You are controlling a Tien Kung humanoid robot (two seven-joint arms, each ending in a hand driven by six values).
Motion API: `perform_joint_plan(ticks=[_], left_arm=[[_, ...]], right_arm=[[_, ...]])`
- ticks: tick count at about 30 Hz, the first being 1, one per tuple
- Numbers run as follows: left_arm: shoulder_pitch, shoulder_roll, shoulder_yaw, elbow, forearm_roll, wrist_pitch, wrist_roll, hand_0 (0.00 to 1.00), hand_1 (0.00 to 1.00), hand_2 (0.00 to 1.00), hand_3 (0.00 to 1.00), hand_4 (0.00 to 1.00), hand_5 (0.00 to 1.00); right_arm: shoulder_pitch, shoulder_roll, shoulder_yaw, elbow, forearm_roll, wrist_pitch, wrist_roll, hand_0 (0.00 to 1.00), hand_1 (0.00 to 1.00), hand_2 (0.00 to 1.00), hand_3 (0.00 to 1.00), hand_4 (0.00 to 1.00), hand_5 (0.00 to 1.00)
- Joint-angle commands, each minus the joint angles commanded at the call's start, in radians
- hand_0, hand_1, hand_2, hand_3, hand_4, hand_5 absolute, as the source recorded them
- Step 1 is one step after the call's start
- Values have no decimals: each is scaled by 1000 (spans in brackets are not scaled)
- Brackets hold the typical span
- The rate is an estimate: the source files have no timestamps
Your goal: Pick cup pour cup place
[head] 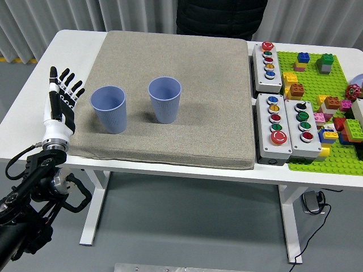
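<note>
Two blue ribbed cups stand upright on the grey mat point(215, 102). The left cup point(109, 109) is near the mat's left edge, and the right cup point(165, 100) stands a little farther back. My left hand point(61, 99) is raised just left of the left cup, apart from it, fingers spread and holding nothing. My right arm does not show.
Grey button boxes point(282, 126) lie right of the mat, with another box point(267, 59) behind them. A green baseplate point(326, 107) with several bricks fills the far right. A person in dark clothing point(221, 14) stands at the far side; no hands of theirs show.
</note>
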Motion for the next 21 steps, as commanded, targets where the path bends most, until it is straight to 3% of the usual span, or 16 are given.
perform_joint_plan(ticks=[21], left_arm=[[-6,1,-15,-22,15,3,5,780,817,901,865,889,998]], right_arm=[[9,-1,1,-2,8,-2,7,703,681,611,600,14,386]])
